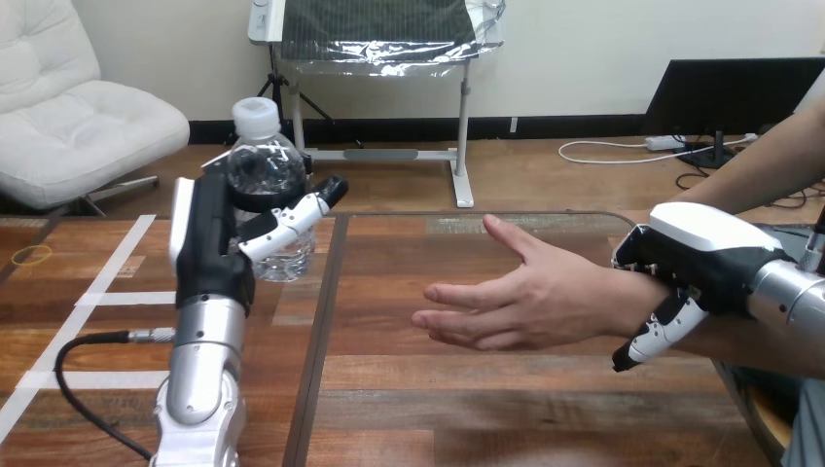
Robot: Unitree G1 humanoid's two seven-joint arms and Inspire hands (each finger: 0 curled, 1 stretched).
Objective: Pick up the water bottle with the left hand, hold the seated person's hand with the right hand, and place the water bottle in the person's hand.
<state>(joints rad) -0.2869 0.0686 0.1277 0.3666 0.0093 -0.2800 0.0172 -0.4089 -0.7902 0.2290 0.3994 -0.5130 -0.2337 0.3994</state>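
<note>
Bottle [265, 167] in left robot hand [208, 243] grasp, for handover.
Right robot hand [705, 255] clasps the wrist [611, 304], steadying the open palm [525, 297] beside it.

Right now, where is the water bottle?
In the head view the water bottle is upright at the left, held in the left hand, well apart from the person's hand open at the centre.
</note>
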